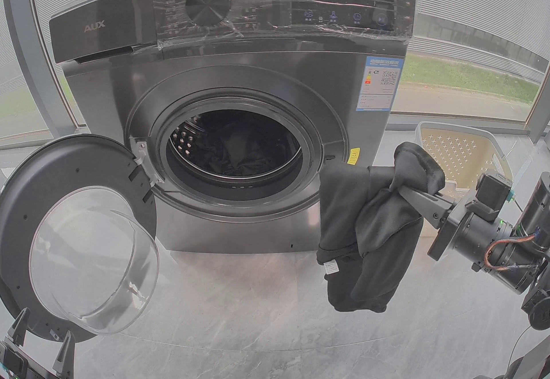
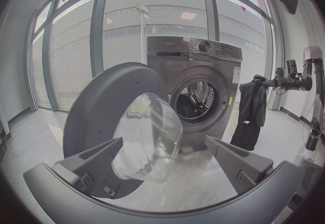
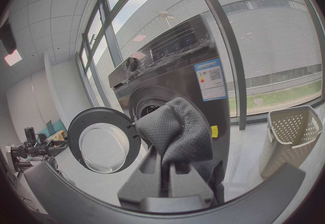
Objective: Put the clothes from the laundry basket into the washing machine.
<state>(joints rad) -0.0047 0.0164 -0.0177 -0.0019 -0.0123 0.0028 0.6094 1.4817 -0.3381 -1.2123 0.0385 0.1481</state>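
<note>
The right gripper (image 1: 409,191) clamps a dark grey garment (image 1: 366,225) by its top fold; the cloth hangs long axis down, clear of the tiled floor (image 1: 258,305), before the washing machine's (image 1: 114,76) right front edge; its open drum (image 1: 235,148) lies leftward beyond the fingers; the left gripper (image 2: 162,141) gapes wide and empty beside the open door (image 1: 57,179).

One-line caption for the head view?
Right gripper holds a dark garment in front of the open washing machine, the laundry basket beside it.
</note>
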